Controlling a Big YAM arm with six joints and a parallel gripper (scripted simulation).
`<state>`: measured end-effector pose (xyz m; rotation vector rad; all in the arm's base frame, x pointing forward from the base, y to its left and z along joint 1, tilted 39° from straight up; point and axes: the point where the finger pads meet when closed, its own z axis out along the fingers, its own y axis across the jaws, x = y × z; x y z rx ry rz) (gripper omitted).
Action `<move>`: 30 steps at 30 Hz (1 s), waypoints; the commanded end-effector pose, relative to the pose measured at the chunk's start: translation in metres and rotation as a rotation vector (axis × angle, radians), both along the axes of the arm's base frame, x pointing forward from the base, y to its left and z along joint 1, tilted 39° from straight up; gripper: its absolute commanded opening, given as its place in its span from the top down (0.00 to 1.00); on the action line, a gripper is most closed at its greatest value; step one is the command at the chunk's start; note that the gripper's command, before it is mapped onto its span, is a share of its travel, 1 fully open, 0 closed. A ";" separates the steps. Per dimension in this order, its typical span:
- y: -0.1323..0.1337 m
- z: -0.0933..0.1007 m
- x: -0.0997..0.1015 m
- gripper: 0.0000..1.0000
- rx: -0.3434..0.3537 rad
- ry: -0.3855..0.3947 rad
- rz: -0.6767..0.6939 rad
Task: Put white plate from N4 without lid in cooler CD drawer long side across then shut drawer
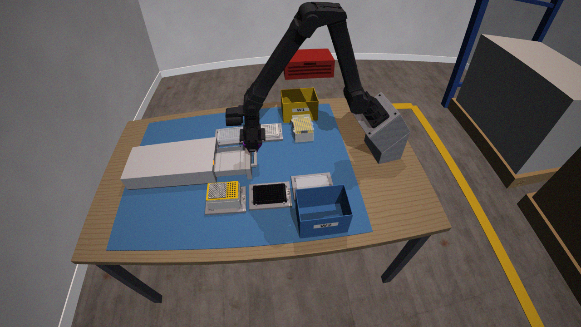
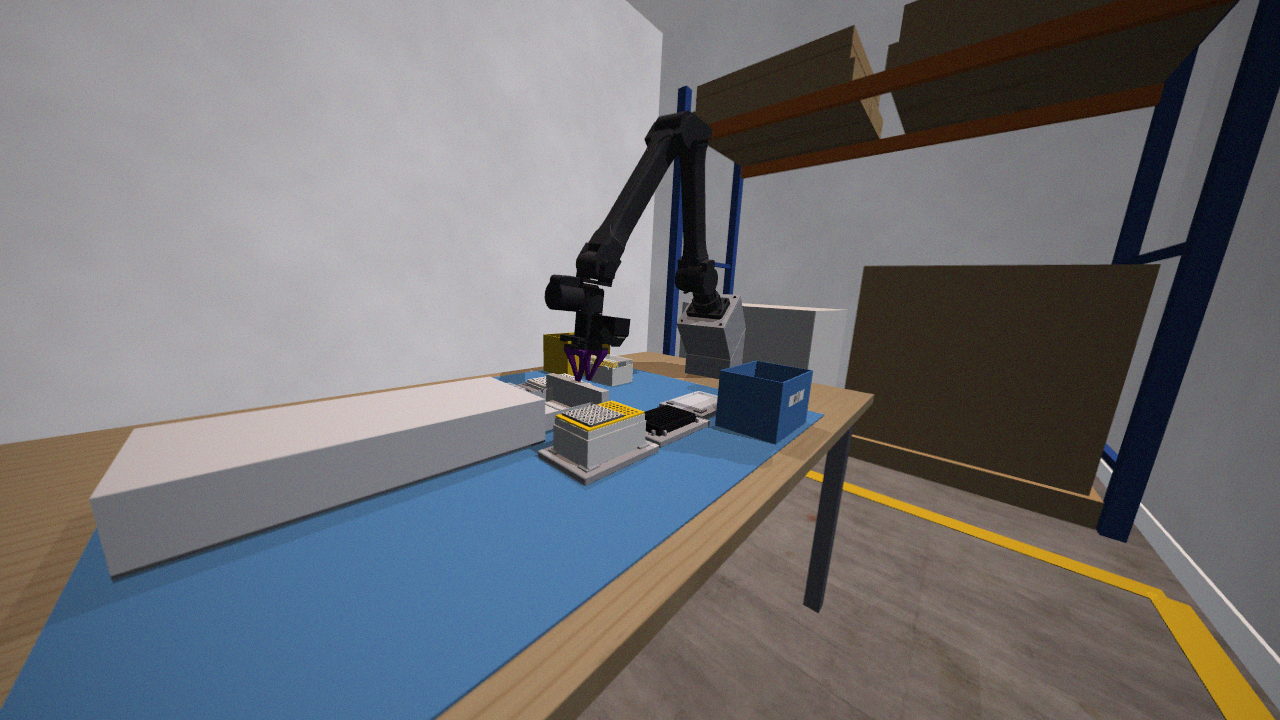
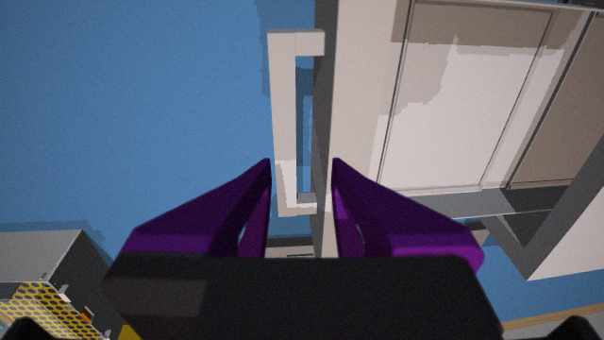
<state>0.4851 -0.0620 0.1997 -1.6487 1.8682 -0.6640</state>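
The cooler CD (image 1: 169,161) is a long white box on the left of the blue mat. Its drawer (image 1: 231,162) (image 3: 453,118) stands partly out toward the arm's base, and its ribbed floor is empty. My gripper (image 1: 252,151) points down over the end of the bar handle (image 3: 284,118). The purple fingers stand a little apart, with the bar between them but not clamped. A white plate (image 1: 310,180) lies in a nest behind the blue bin, and I cannot read its label. Two more pale plates (image 1: 228,135) (image 1: 271,130) sit in the back nests.
The blue bin W2 (image 1: 323,209) stands at the front right and the yellow bin W1 (image 1: 299,103) at the back. A yellow-topped tip box (image 1: 222,195) and a black plate (image 1: 269,194) sit in front of the drawer. Another yellow tip rack (image 1: 302,128) stands near W1.
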 end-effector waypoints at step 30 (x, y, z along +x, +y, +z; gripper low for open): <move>0.010 -0.052 0.001 0.70 0.019 0.081 0.012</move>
